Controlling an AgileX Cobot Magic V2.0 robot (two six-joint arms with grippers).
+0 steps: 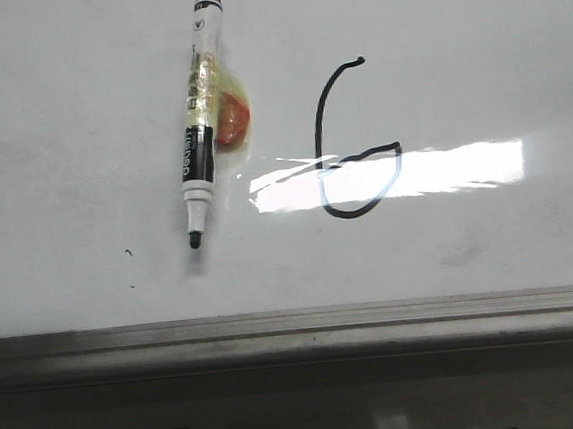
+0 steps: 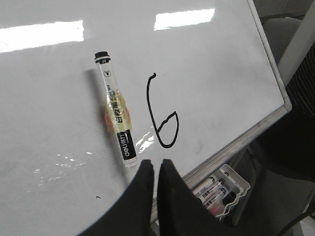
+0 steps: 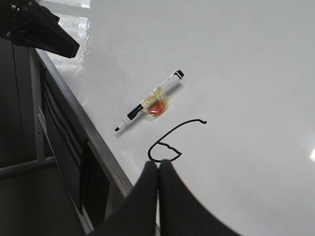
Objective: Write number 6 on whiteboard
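The whiteboard (image 1: 474, 58) lies flat with a black number 6 (image 1: 317, 141) drawn right of centre, its loop crossing the bright glare. An uncapped black-and-white marker (image 1: 198, 122), wrapped in yellowish tape with an orange blob, lies free on the board left of the 6. In the left wrist view the left gripper (image 2: 156, 164) is shut and empty, just short of the marker (image 2: 115, 110) and the 6 (image 2: 148, 103). In the right wrist view the right gripper (image 3: 158, 164) is shut and empty, its tips near the loop of the 6 (image 3: 175, 129). Neither gripper shows in the front view.
A grey metal ledge (image 1: 296, 324) runs along the board's near edge. A white tray (image 2: 239, 189) holding several spare markers sits below that edge. The left arm (image 3: 39, 27) shows dark over the board's far corner in the right wrist view. Small black dots (image 1: 128, 252) mark the board.
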